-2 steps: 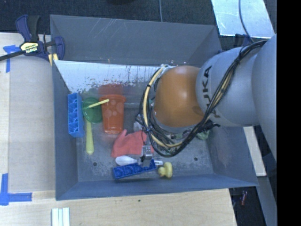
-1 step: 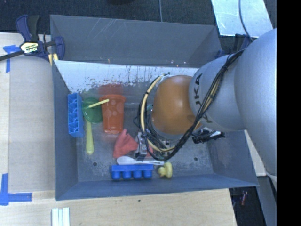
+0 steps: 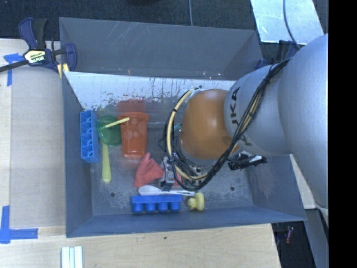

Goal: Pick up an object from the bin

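The grey metal bin [image 3: 162, 46] has a scuffed floor and a back wall streaked with reddish marks; dark matting lies beyond it. The gripper [image 3: 170, 176] is low near the floor, under the arm's orange cover [image 3: 203, 127] and looped cables. Whether it is wide or closed cannot be told. It is just right of a red crumpled piece [image 3: 146, 171] and above a white spoon [image 3: 159, 191]. A studded blue brick [image 3: 156, 205] and small yellow toy [image 3: 196, 201] line the front wall. Further left sit an orange cup [image 3: 134, 134], green scoop [image 3: 110, 132] and blue tray [image 3: 87, 135].
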{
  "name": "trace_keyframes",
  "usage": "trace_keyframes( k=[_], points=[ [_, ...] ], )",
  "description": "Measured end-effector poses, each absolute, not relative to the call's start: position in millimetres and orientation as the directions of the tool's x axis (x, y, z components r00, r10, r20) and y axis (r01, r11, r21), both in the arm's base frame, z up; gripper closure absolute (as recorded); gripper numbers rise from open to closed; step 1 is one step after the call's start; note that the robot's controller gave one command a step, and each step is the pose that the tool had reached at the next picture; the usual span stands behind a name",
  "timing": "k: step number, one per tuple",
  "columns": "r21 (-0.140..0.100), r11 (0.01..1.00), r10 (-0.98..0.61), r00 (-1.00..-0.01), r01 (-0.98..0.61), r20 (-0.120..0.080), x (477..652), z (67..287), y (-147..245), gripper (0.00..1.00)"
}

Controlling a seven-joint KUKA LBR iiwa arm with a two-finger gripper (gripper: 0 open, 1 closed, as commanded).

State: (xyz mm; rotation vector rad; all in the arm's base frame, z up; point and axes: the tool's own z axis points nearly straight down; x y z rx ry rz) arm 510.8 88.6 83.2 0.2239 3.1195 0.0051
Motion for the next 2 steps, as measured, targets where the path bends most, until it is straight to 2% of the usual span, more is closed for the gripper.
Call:
trace_keyframes(
  k=[1, 2],
  points=[
    [0.003, 0.991, 0.134, -0.991, 0.134, -0.01, 495.7, 160, 95, 1.0],
    [0.001, 0.997, 0.079, -0.997, 0.079, -0.006, 505.6, 235, 55, 1.0]
  ],
)
